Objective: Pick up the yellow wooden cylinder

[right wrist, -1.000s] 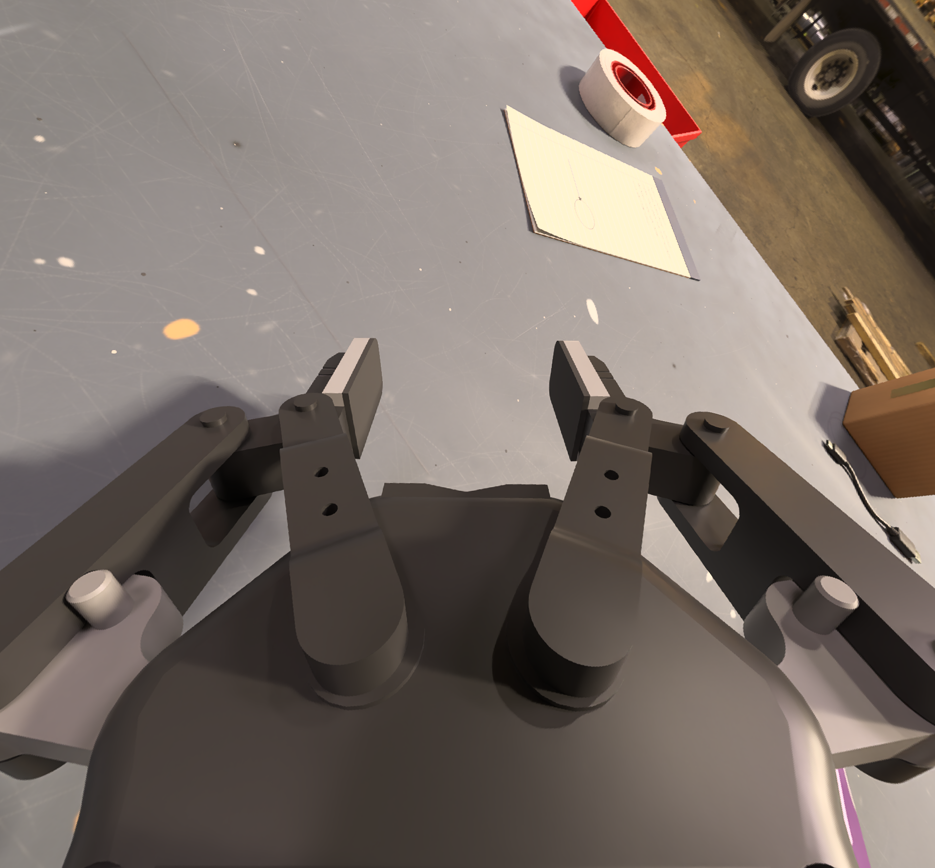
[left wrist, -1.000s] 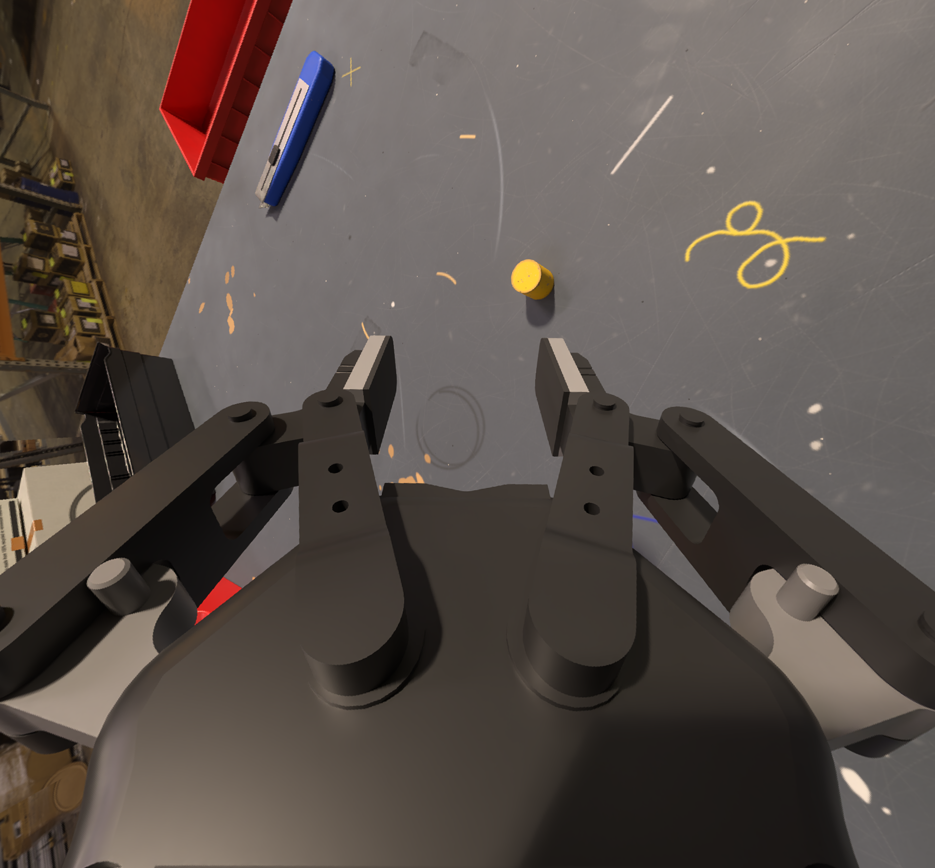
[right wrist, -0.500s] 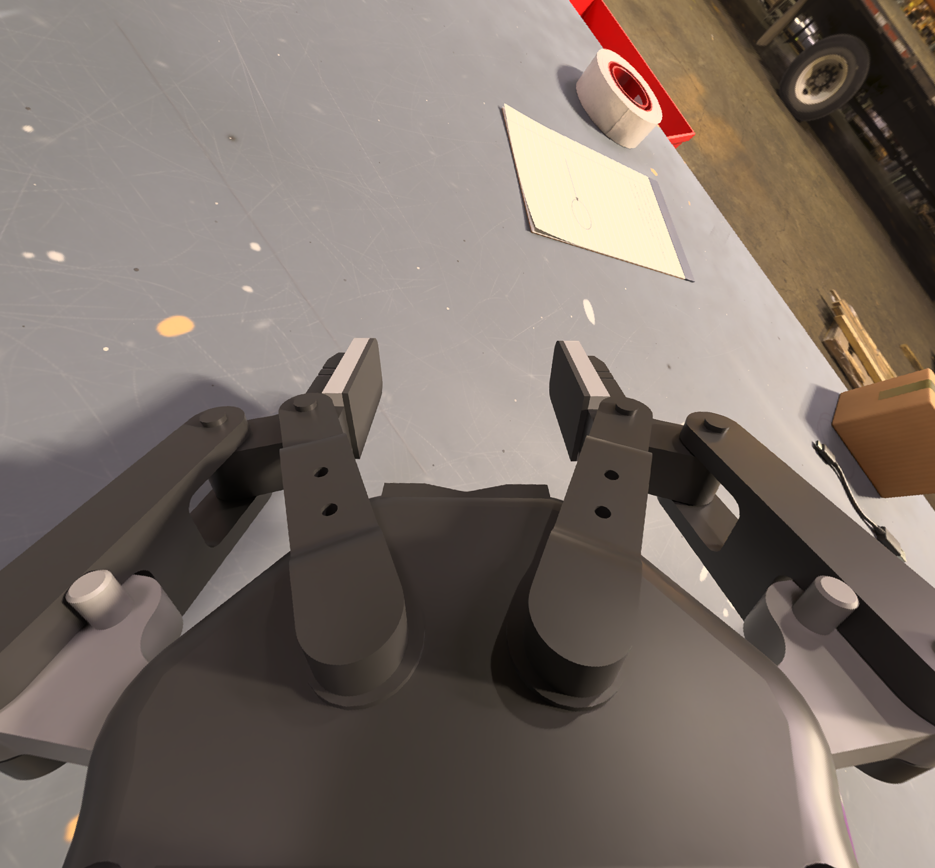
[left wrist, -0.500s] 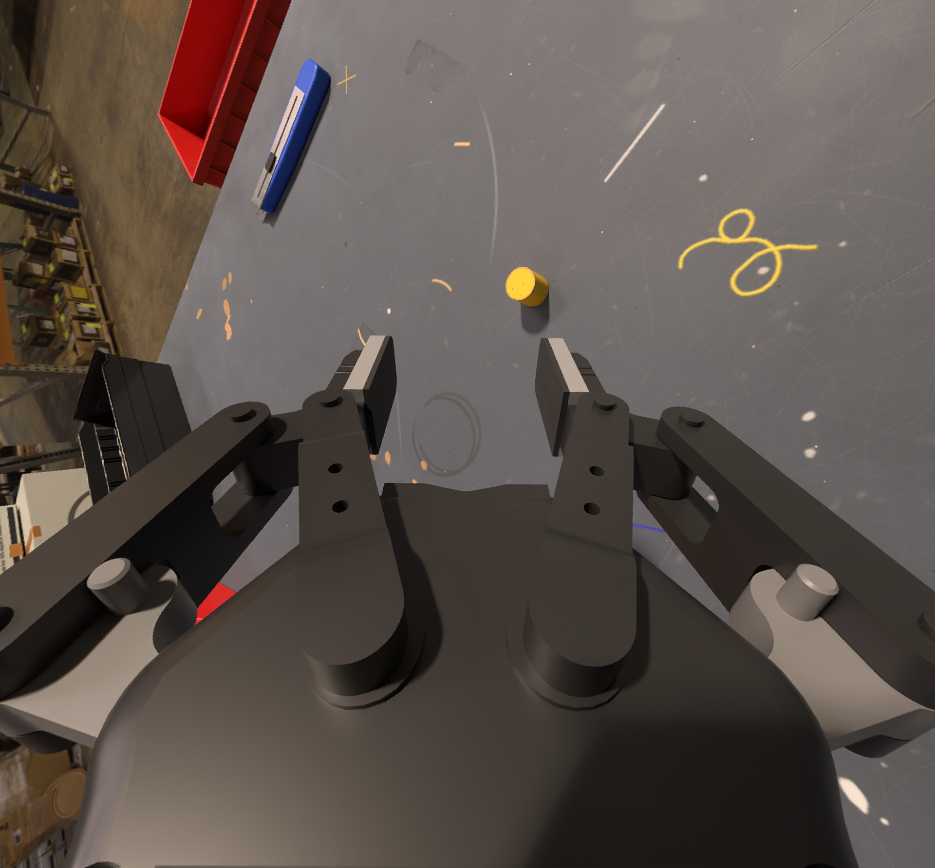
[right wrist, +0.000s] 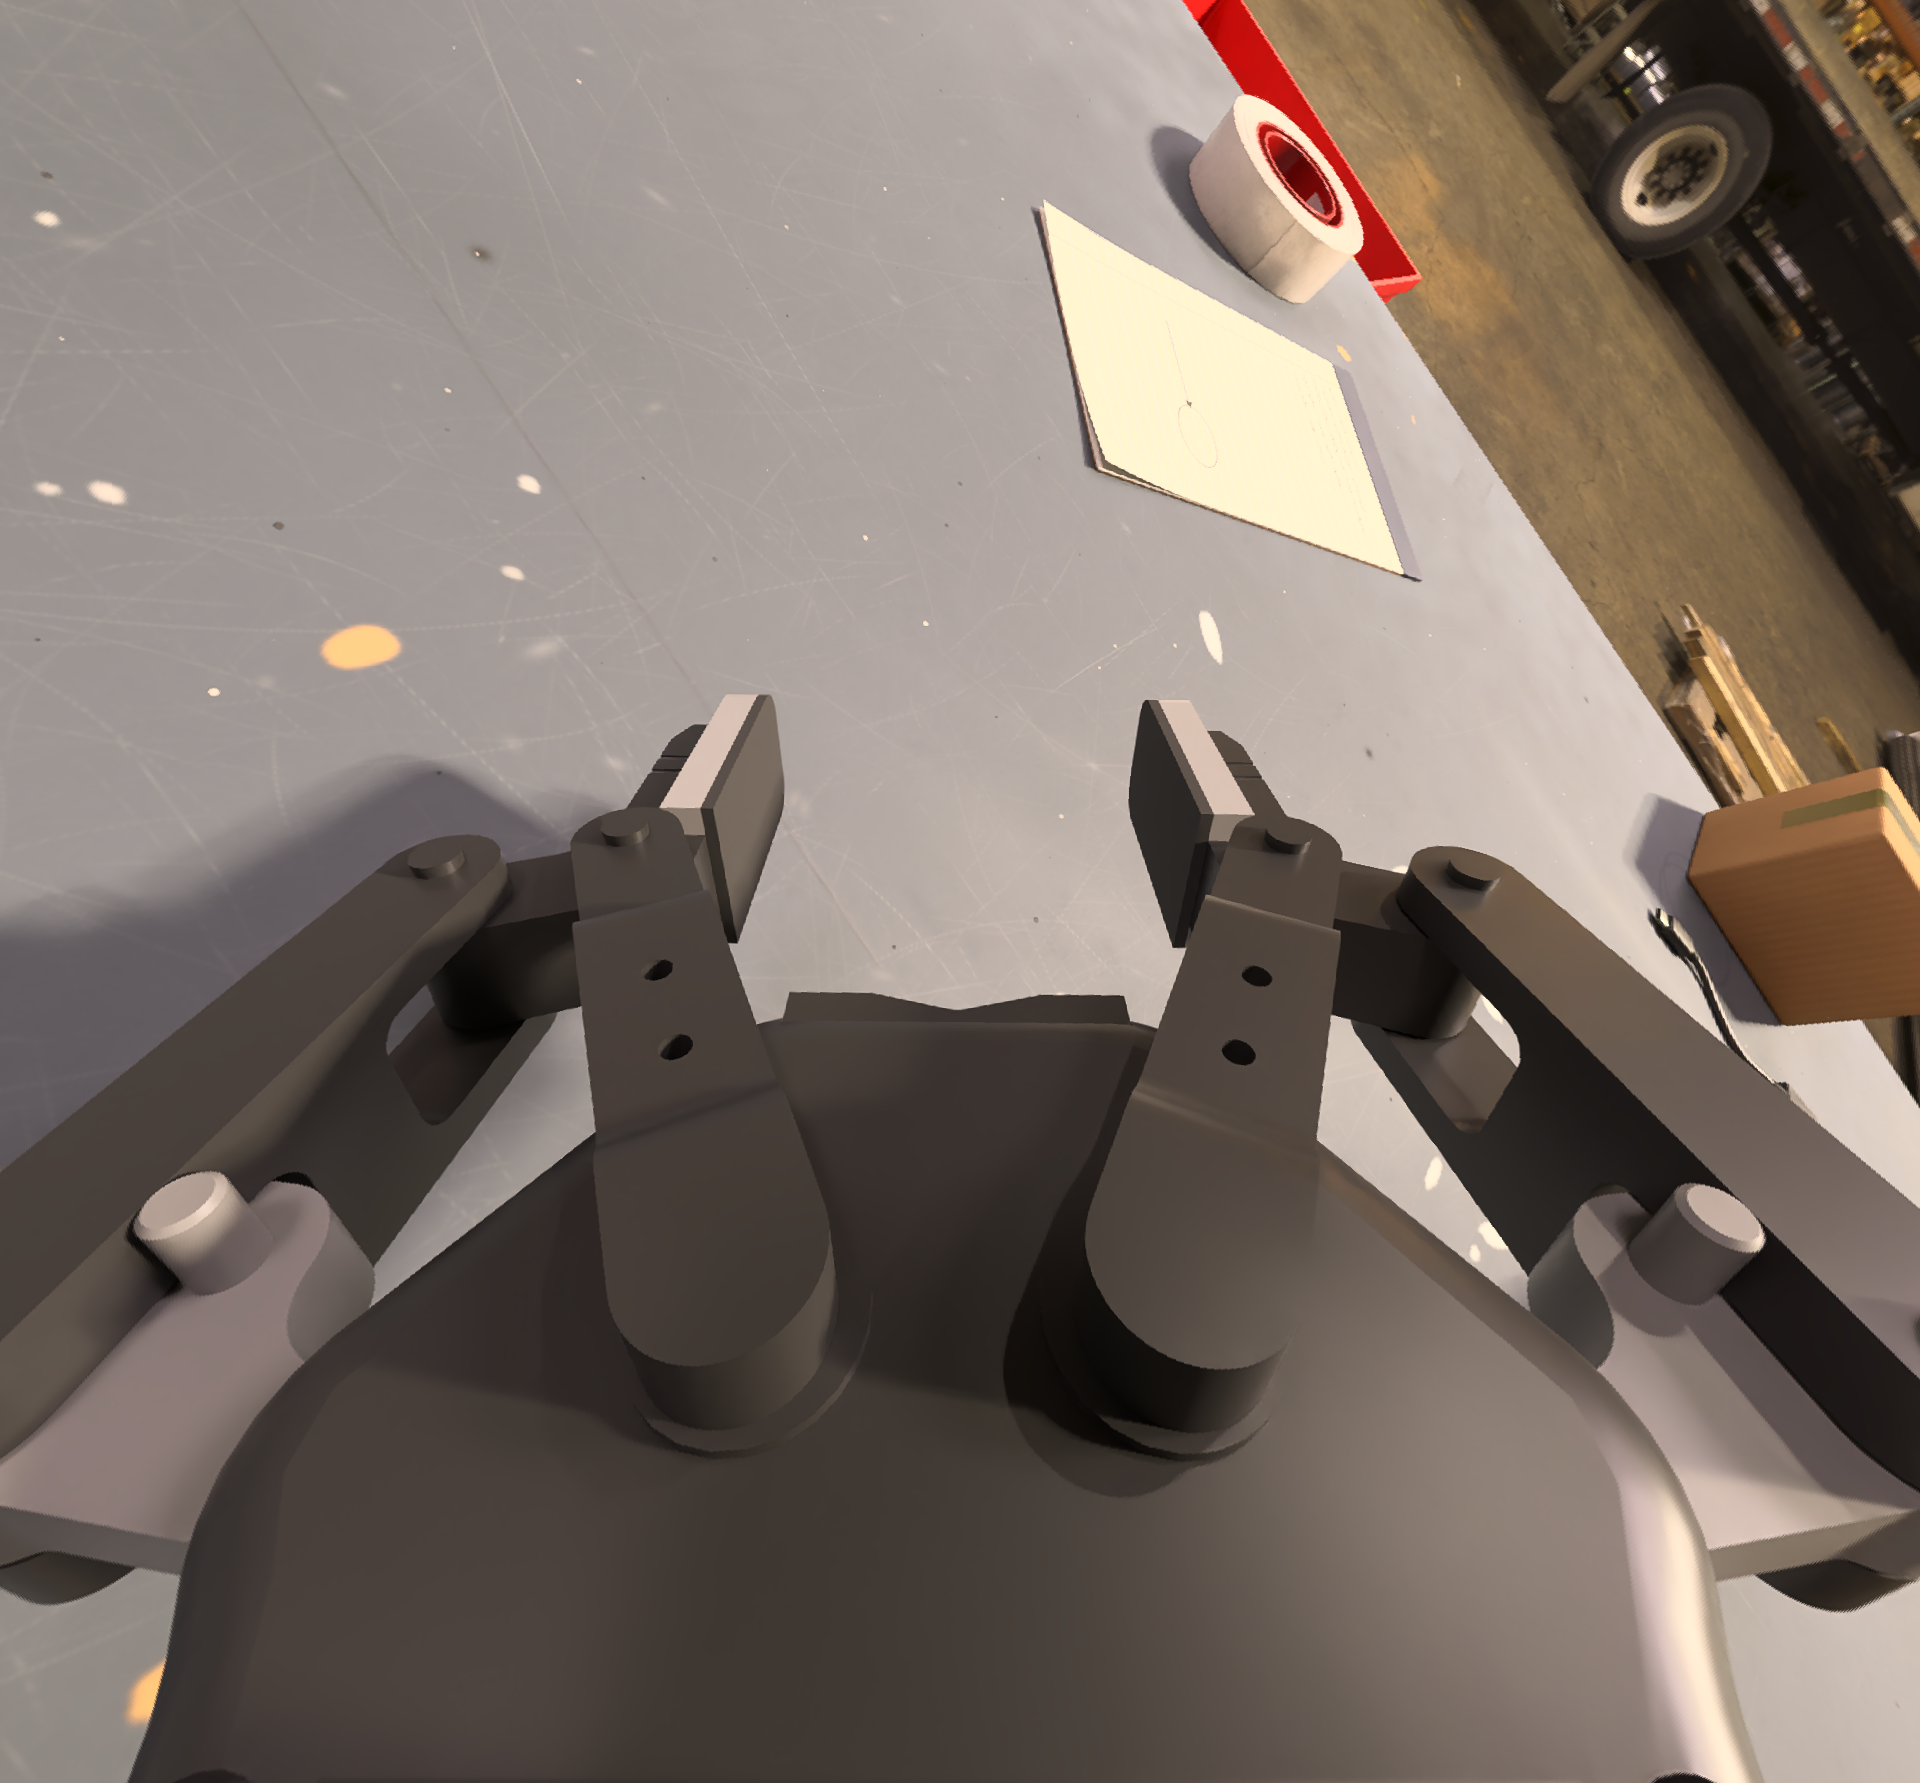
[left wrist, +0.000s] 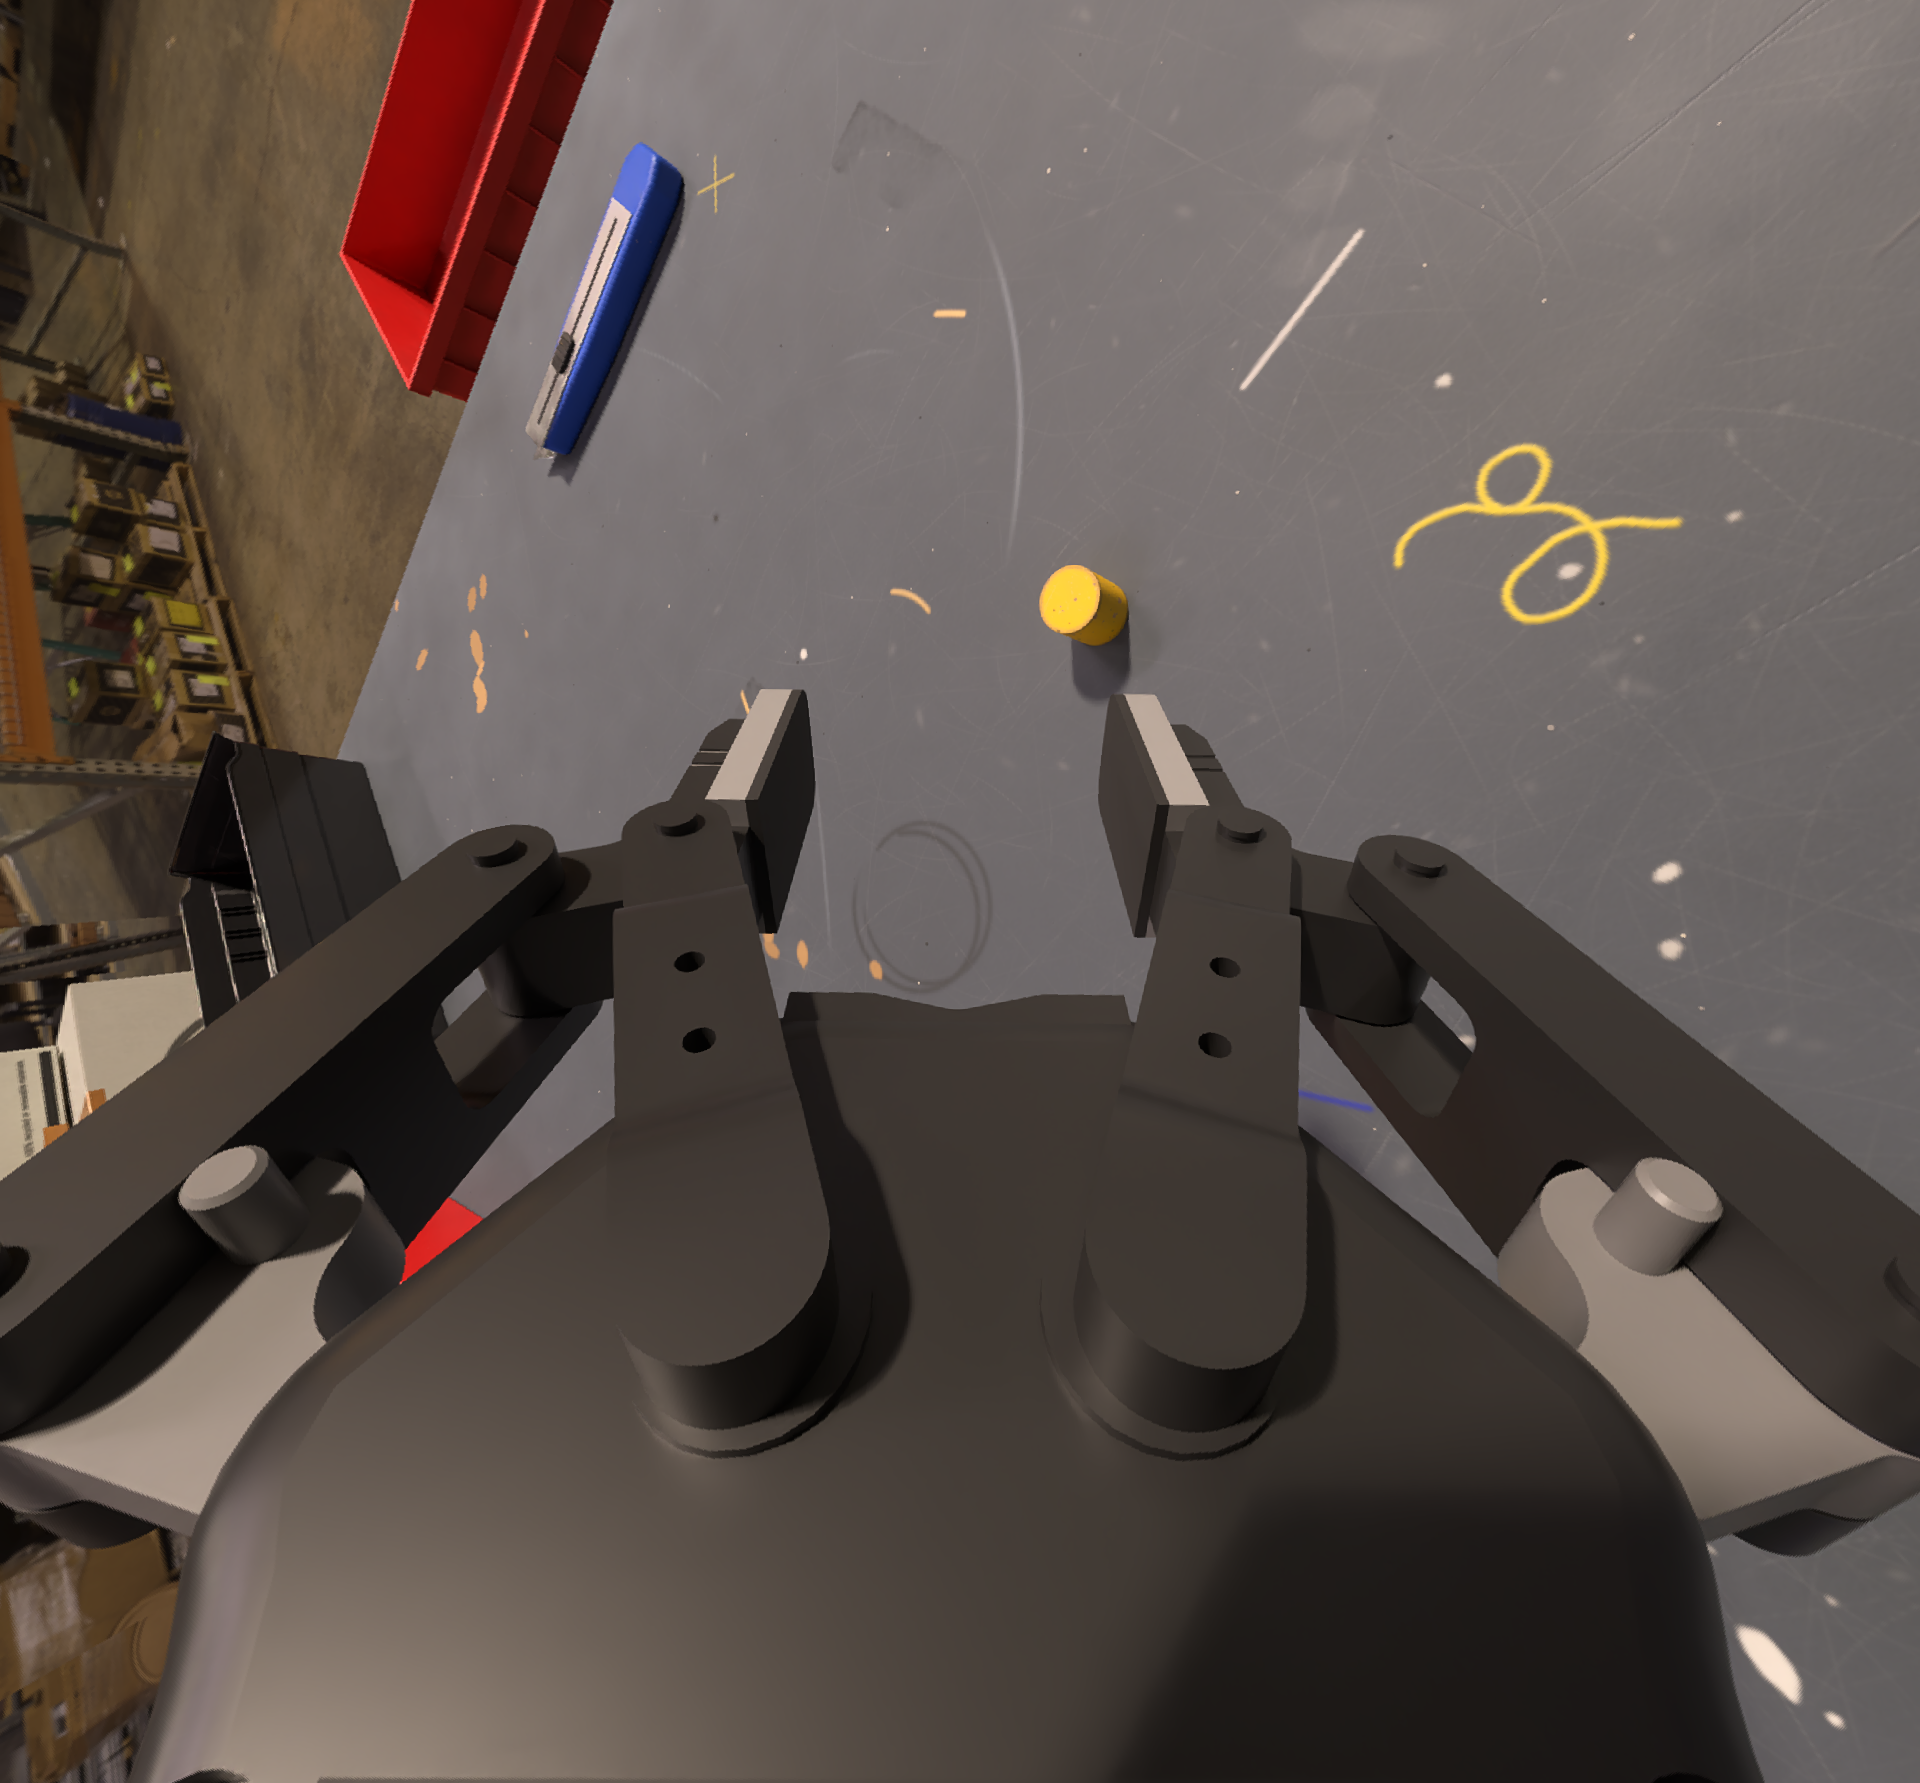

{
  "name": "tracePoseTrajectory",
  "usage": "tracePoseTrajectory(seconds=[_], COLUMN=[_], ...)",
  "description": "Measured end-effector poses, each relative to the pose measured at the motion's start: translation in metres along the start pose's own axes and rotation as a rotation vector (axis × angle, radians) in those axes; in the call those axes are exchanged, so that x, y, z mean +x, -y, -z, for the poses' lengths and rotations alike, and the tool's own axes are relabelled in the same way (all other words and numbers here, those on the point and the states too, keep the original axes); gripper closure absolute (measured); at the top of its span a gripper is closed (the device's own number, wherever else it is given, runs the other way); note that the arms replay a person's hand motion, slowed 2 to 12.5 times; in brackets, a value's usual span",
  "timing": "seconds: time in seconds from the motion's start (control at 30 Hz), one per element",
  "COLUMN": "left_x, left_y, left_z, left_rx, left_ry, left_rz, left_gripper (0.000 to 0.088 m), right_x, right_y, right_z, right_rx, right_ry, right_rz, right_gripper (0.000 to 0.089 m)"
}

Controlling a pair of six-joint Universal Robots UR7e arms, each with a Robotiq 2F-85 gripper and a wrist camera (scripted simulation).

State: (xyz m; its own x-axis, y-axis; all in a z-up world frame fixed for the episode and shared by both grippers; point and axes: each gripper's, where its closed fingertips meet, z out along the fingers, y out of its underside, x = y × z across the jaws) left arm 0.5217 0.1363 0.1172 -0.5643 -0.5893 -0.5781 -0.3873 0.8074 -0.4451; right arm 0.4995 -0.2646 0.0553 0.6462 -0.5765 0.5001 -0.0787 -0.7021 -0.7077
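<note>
The yellow wooden cylinder [left wrist: 1083, 604] stands upright on the grey table [left wrist: 1351, 123] in the left wrist view. It is just beyond the right fingertip of my left gripper [left wrist: 956, 746], which is open, empty and held above the table. My right gripper [right wrist: 956, 757] is open and empty above a bare part of the table [right wrist: 520, 279]. The cylinder does not show in the right wrist view.
A blue utility knife [left wrist: 608, 299] and a red bin [left wrist: 468, 123] lie at the table's left edge; a black object [left wrist: 270, 871] stands lower left. The right wrist view shows a paper sheet [right wrist: 1216, 403], a tape roll [right wrist: 1273, 195], a red bin [right wrist: 1278, 81], a cardboard box [right wrist: 1818, 892] and a black cable [right wrist: 1704, 985].
In the left wrist view the cylinder and knife have drifted slightly down and left as the left gripper moves. In the right wrist view the paper, tape and box have shifted left. Both grippers stay open.
</note>
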Motion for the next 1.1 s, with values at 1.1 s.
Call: tracePoseTrajectory(seconds=[1.1], left_x=[0.0], left_y=[0.019], left_z=[-0.004], left_rx=[0.028], left_ry=[0.012], left_rz=[-0.028], left_gripper=[0.0387], right_x=[0.002], right_y=[-0.01], right_z=[0.007], right_rx=[-0.02], right_ry=[-0.018], right_rz=[0.016], right_gripper=[0.0289])
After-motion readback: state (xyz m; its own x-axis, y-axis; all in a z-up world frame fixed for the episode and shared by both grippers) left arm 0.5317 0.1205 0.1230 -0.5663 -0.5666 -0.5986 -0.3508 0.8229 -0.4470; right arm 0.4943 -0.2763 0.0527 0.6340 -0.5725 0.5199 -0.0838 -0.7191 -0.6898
